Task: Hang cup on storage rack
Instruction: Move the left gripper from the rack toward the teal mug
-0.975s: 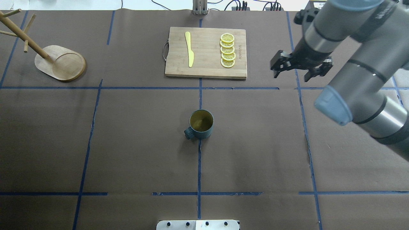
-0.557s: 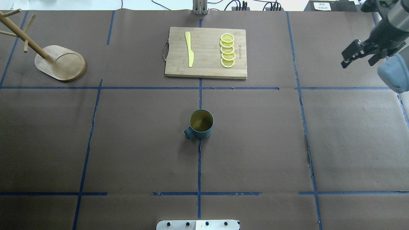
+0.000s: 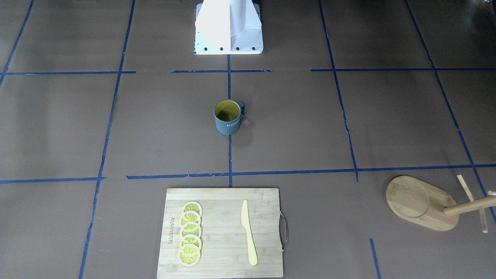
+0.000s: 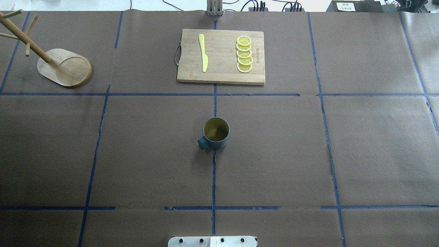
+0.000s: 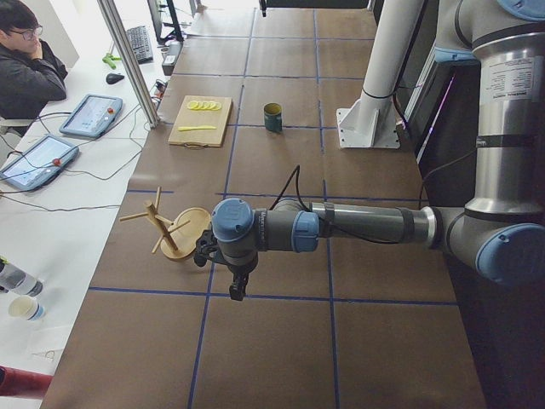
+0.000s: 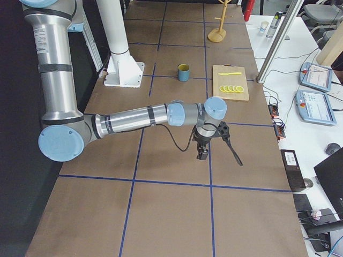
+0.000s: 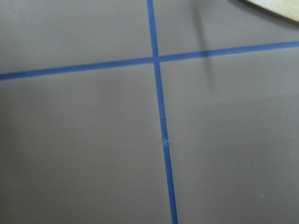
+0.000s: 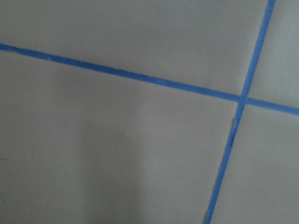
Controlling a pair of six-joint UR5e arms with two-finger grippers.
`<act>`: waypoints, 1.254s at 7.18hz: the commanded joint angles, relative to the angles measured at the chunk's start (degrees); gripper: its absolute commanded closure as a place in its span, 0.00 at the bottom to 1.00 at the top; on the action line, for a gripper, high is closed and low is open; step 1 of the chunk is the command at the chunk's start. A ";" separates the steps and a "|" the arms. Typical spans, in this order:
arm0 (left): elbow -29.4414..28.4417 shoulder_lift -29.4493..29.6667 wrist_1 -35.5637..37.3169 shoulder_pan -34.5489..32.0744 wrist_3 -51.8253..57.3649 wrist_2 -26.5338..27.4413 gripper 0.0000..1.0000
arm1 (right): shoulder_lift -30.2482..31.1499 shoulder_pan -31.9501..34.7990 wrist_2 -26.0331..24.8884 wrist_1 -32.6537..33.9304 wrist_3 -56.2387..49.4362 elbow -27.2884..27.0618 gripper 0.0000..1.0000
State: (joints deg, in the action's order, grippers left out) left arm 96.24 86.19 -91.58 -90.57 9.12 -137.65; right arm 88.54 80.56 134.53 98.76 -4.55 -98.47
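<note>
1. The left gripper [image 5: 236,290] is seen only in the exterior left view, where it is pointed down well above the surface [image 4: 137,154]. Whether it is open or closed cannot be told.
2. The right gripper [image 6: 202,155] is seen in the exterior right view and at the very top edge of the exterior left view, and is likewise pointed down over the surface. Whether it is open or closed cannot be told here either.
3. The cup [image 4: 216,133] is stood upright on the surface, mouth up, on a blue tape line [image 4: 213,178]. It is well apart from both grippers and is held by neither. Its handle is turned toward the left gripper's side.
4. The storage rack [image 5: 174,234] is stood near the left gripper, just beyond it toward the operators' edge, and far from the right gripper. The cup is not yet hung on it.
5. A cutting board [image 4: 221,73] is laid beyond the cup, well apart from both grippers. A row of lemon slices [image 4: 244,54] and a yellow knife [image 4: 203,53] are carried on it.
6. In each wrist view, only crossed tape lines on the brown surface are shown beneath the gripper. A pale wooden edge [image 7: 285,5] is caught in the top right corner of the left wrist view.
</note>
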 commanded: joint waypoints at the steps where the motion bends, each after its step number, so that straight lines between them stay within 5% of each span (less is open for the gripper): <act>1: -0.70 2.73 -3.19 1.95 -0.94 0.11 0.00 | 8.12 1.87 -0.49 -7.42 2.24 -0.84 0.00; 2: -0.26 4.93 1.44 2.32 -5.21 -0.16 0.00 | 9.10 2.75 -0.41 -7.52 2.53 -1.02 0.00; 5: 4.54 6.80 -0.69 6.79 -8.68 -2.26 0.00 | 8.67 3.11 -0.32 -7.44 2.79 -2.16 0.00; 9: 7.30 7.85 -24.74 21.44 -12.43 -4.73 0.00 | 9.11 3.11 -0.32 -7.53 2.79 -3.04 0.00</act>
State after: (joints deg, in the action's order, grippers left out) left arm 103.28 93.51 -109.07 -74.12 -0.62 -141.79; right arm 97.59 83.69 134.20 91.24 -1.84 -101.34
